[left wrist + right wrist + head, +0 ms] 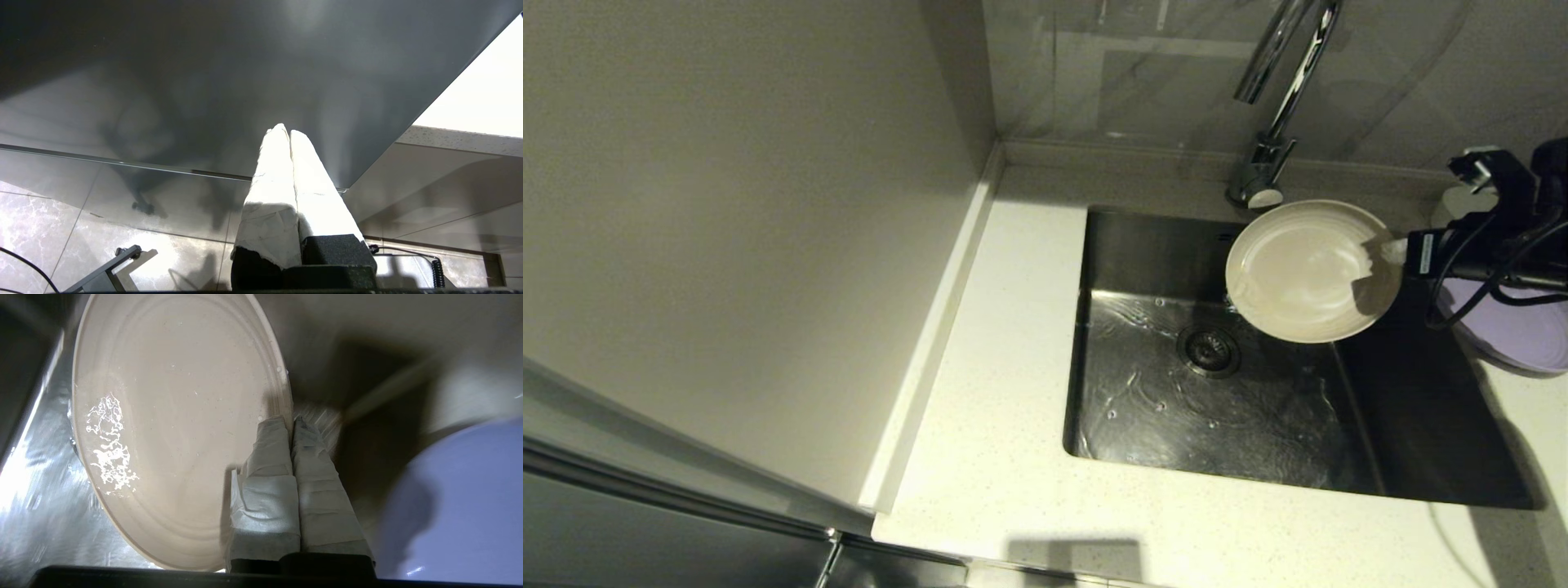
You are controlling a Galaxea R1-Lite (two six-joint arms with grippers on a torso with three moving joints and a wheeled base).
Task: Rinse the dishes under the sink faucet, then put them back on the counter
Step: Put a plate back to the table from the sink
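- The counter [980,457] wrapped round the sink [1143,253], and the basin floor lay below and to the left of your working pincer, wet and rippled around the drain strainer [1209,351].
- The faucet [1278,90] rose behind the basin, beyond and a little left of the pincer; whether water was running from it could not be told.
- The lilac plate [1523,331] sat on the counter directly under the right arm, partly hidden by it.
- The cream-beige plate [1303,273] hung over the sink's back right part, reaching leftward from the pincer, tilted, with water beading on its face [110,445].
- Your right gripper [1390,251] was clamped on that plate's right rim, one padded finger [269,457] on the face and the other behind it.
- Expect the plate to be rigid, breakable and slick when wet; a rim pinch gives it leverage to swing, so I would judge a deep bite on the rim and a slow carry safest.
- Your left gripper [290,136] was parked off the work, in front of a dark panel, fingers pressed together on nothing.
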